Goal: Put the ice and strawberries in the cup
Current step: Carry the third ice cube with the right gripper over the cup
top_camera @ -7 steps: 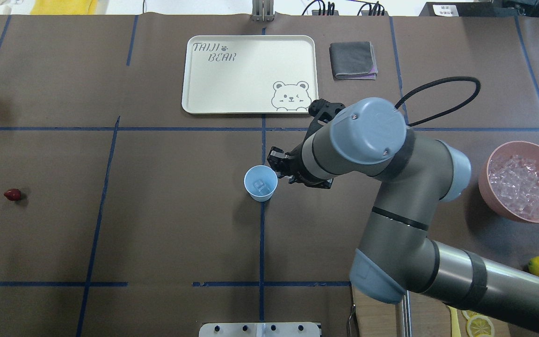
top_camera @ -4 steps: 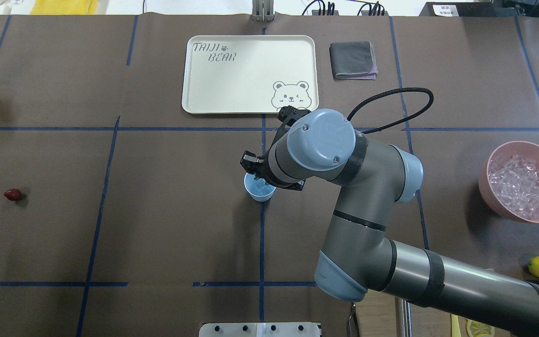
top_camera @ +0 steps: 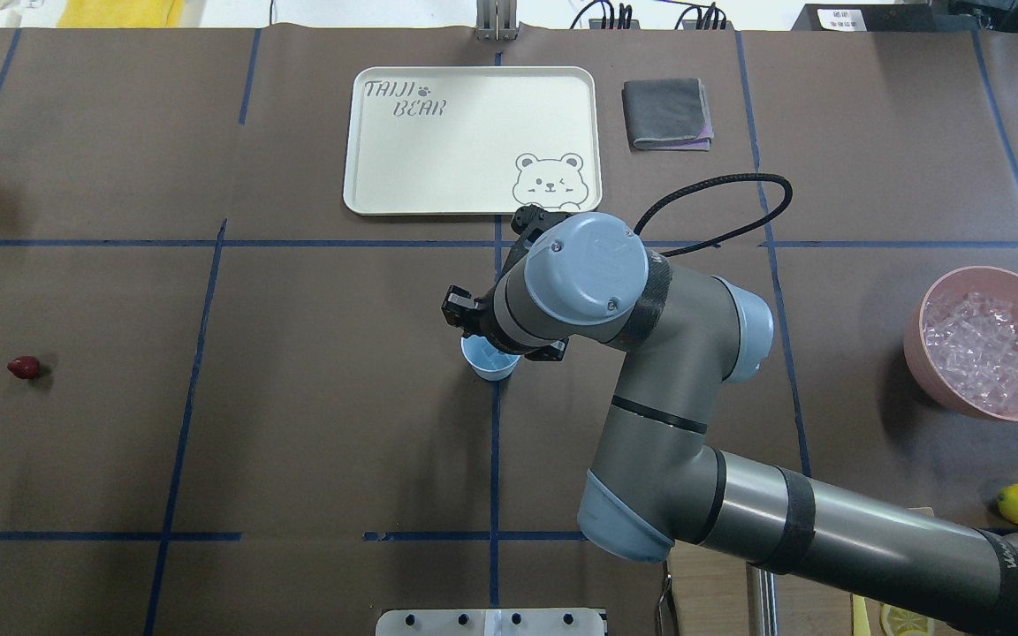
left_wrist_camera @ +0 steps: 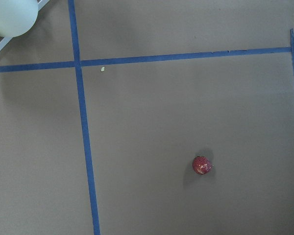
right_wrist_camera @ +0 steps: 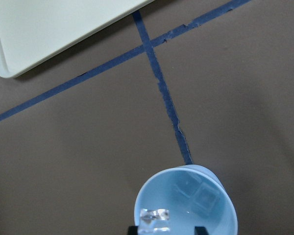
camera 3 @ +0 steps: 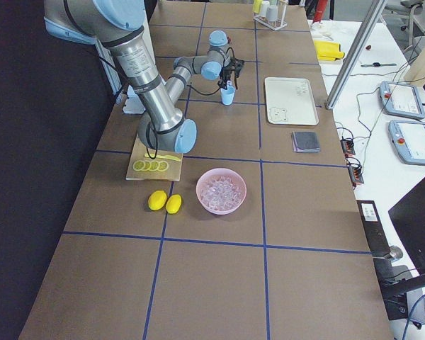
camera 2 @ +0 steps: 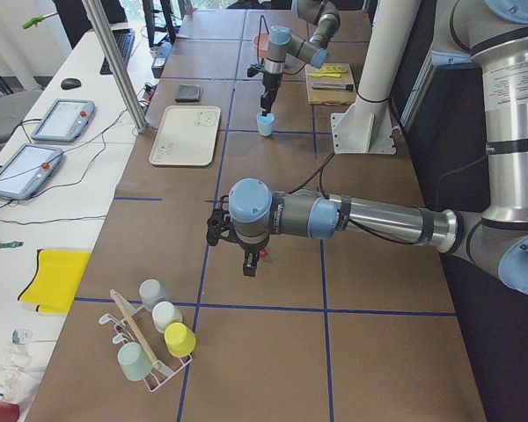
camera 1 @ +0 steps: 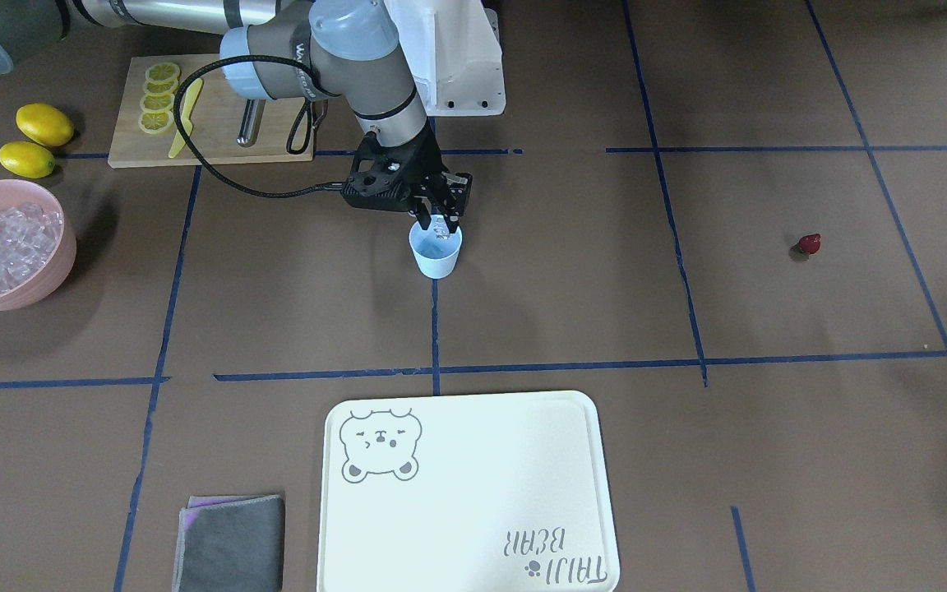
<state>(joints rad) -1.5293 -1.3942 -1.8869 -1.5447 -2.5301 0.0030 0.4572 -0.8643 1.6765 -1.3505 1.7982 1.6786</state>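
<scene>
The pale blue cup [top_camera: 484, 362] stands at the table's middle and holds two ice cubes [right_wrist_camera: 198, 193]. My right gripper [camera 1: 438, 220] hangs just over the cup's rim [right_wrist_camera: 186, 172], its fingers around one clear ice cube [right_wrist_camera: 154, 220]. The heap of ice [top_camera: 982, 349] lies in the pink bowl [top_camera: 926, 358] at the far right. The dark red strawberry [top_camera: 24, 367] lies alone at the far left and shows in the left wrist view [left_wrist_camera: 202, 165]. My left gripper [camera 2: 250, 264] hangs above it; it is open.
A cream bear tray [top_camera: 474, 141] and a folded grey cloth [top_camera: 666, 113] lie beyond the cup. Two lemons [camera 1: 36, 140] and a cutting board [camera 1: 210, 123] with lemon slices sit near the robot's base. A rack of cups [camera 2: 150, 338] stands past the strawberry.
My right arm has swung left from beside the cup until its gripper hangs over the cup's mouth. The strawberry and the cup have not moved.
</scene>
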